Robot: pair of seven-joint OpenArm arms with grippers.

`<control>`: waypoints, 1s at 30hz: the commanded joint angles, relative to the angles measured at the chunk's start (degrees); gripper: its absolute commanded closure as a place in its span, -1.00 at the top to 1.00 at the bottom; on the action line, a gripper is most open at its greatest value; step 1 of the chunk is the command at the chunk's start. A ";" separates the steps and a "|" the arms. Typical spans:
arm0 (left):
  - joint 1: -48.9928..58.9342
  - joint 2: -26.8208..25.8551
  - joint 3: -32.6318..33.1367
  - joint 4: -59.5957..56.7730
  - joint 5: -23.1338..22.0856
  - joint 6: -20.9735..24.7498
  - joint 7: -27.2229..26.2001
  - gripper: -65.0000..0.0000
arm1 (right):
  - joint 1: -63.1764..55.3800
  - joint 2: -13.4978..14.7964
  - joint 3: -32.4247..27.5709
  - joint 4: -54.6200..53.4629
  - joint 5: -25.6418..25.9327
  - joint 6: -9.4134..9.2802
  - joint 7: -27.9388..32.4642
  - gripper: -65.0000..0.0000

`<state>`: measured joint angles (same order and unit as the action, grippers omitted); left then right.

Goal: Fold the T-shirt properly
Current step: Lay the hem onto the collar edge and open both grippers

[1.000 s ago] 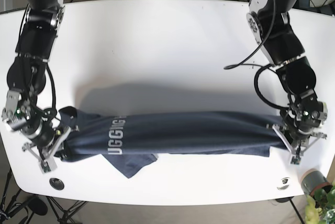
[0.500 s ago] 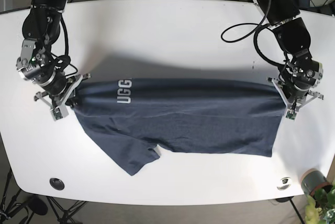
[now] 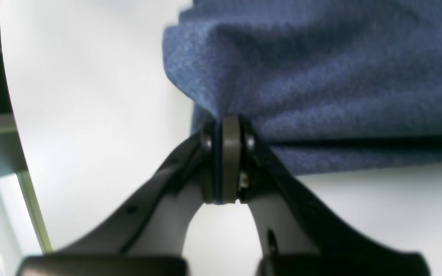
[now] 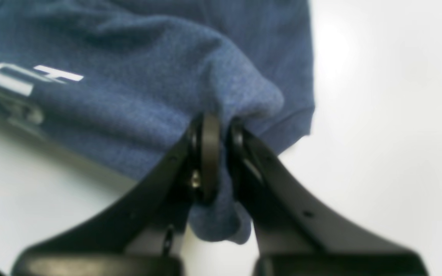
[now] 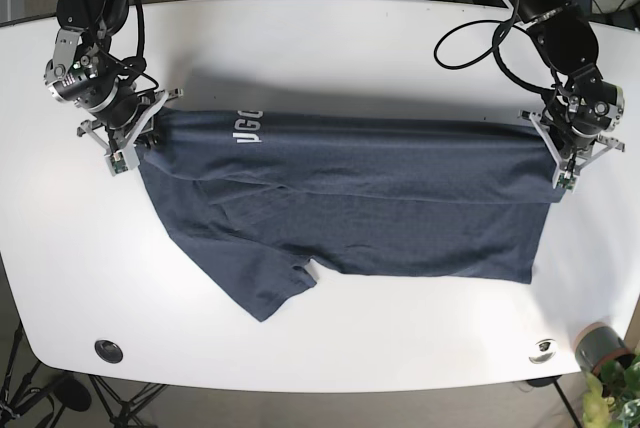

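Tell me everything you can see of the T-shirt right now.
The T-shirt is dark blue heathered knit with white lettering near one end. It is stretched wide across the white table, its upper edge taut between the right gripper and the left gripper, each shut on a bunched corner. The lower part drapes onto the table, with one sleeve pointing toward the front edge. Wrist views show cloth pinched between closed jaws.

White table (image 5: 330, 58); potted plant (image 5: 612, 380) at its corner.
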<state>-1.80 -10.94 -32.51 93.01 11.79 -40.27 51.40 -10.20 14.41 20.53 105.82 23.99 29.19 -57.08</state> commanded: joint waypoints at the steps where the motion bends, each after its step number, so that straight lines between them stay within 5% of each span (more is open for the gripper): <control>1: 0.44 -1.59 -0.24 1.01 0.56 0.27 -0.28 -1.00 | -0.66 0.93 0.43 1.30 -0.03 0.66 1.12 -1.00; 6: 2.55 -1.68 -0.24 1.01 0.56 0.27 -0.28 -1.00 | -3.65 0.84 0.43 1.30 -0.03 3.12 1.12 -1.00; 13: 6.33 -1.68 -1.73 1.01 0.47 0.27 -3.09 -1.00 | -7.25 1.01 0.43 1.30 -0.03 3.12 1.12 -1.00; 17: 8.09 -1.76 -2.08 0.92 0.56 0.27 -4.76 -0.97 | -9.72 1.01 0.87 1.48 -0.03 3.12 1.30 -0.65; 22: 9.67 -1.76 -2.17 1.36 0.56 0.27 -4.76 -0.38 | -13.32 -0.04 3.42 5.08 -0.03 3.47 1.39 0.05; 25: 10.29 -1.76 -2.26 1.54 0.47 0.27 -4.76 0.04 | -14.64 -1.27 4.56 7.28 -0.03 6.63 1.39 0.40; 30: 12.92 -1.76 -4.98 6.64 -3.84 0.27 -4.76 0.14 | -14.73 -3.12 8.78 7.72 -0.03 10.68 1.21 0.48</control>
<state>10.37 -11.57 -36.07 96.07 9.65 -40.38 47.22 -24.91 11.03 27.66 112.57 24.25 39.53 -56.42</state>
